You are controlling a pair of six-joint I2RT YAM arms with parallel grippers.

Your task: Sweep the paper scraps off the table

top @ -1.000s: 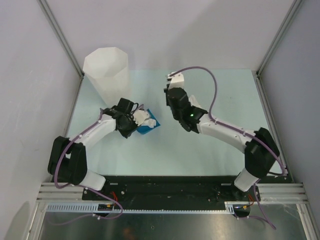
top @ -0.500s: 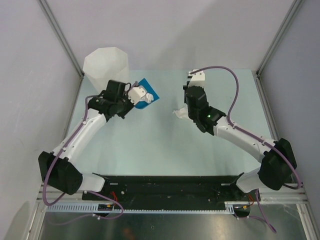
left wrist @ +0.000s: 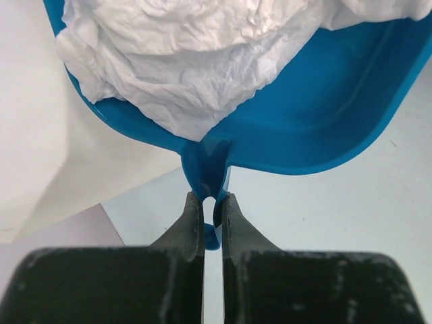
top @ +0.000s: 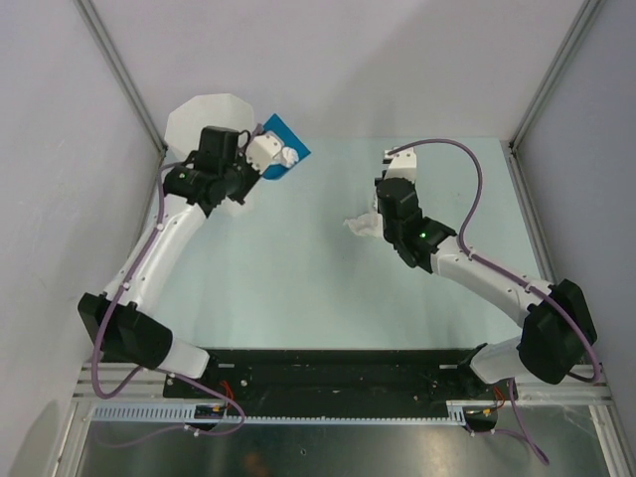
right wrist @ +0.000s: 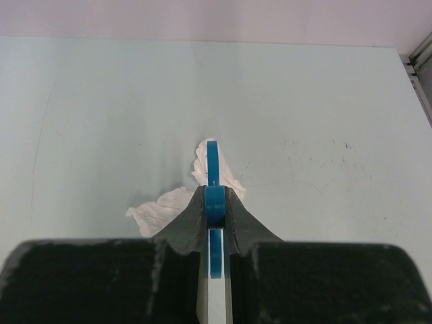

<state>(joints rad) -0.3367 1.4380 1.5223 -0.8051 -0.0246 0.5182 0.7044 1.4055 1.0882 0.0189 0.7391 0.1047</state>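
Note:
My left gripper (top: 254, 164) is shut on the handle of a blue dustpan (top: 289, 140) and holds it up in the air beside the rim of the tall white bin (top: 204, 117). Crumpled white paper scraps (top: 270, 154) fill the pan. In the left wrist view the fingers (left wrist: 210, 200) pinch the pan's handle, with the pan (left wrist: 324, 115) and its scraps (left wrist: 182, 61) just ahead. My right gripper (top: 379, 219) is shut on a thin blue brush handle (right wrist: 213, 165). One paper scrap (top: 359, 226) lies on the mint-green table (top: 298, 288) well below it, also in the right wrist view (right wrist: 160, 209).
The white bin stands at the table's far left corner, and its wall shows in the left wrist view (left wrist: 40, 155). Grey walls and metal posts close in the table on three sides. The black arm-base rail (top: 338, 363) runs along the near edge.
My left arm has lifted the loaded dustpan off the table's middle and carried it back and left to the bin. My right arm has drawn back to the right, uncovering one scrap.

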